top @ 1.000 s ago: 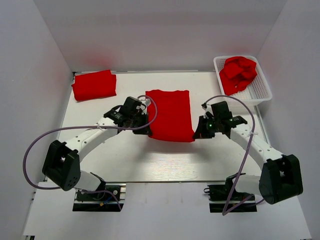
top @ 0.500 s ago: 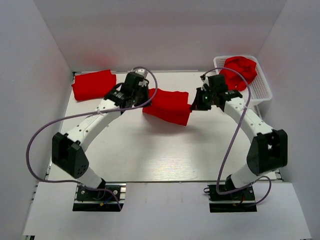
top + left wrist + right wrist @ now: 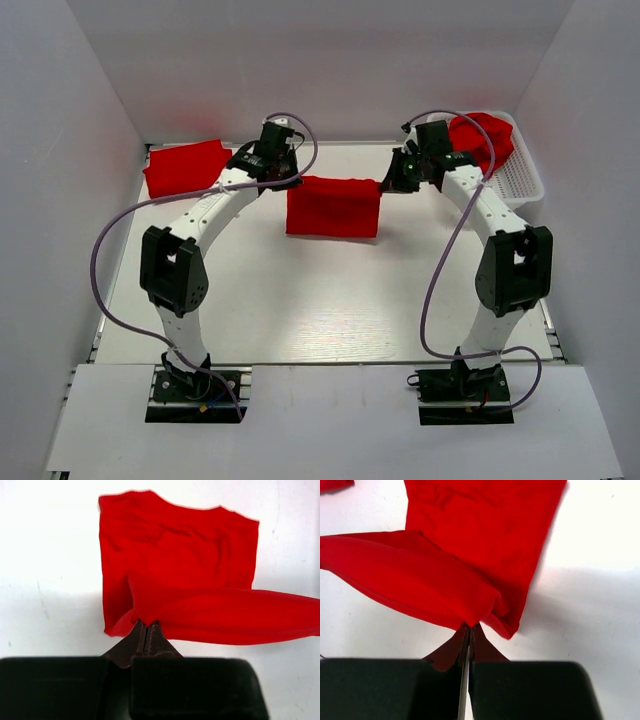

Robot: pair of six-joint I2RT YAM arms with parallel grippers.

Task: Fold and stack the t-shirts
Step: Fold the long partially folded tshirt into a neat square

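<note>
Over on the far left of the table (image 3: 250, 300), a folded red t-shirt (image 3: 185, 168) lies flat, its right edge out of sight behind the left arm's wrist. The left gripper (image 3: 287, 181) is pinched tight on the left corner of the middle t-shirt (image 3: 333, 208). In its wrist view the dark fingertips (image 3: 131, 642) meet with cloth bunched between them, so the corner itself is swallowed. This shirt is plain bright red and doubled over. A lifted fold stretches between the two grippers, above the layer lying flat near the table's centre, toward the far side. The right gripper (image 3: 384, 185) is likewise pressed together on the opposite corner. Farther right, a white mesh basket (image 3: 525, 172) sits at the far right corner, partly blocked by the right arm. Crumpled red t-shirts (image 3: 482, 140) are heaped in it; how many, I cannot tell.
</note>
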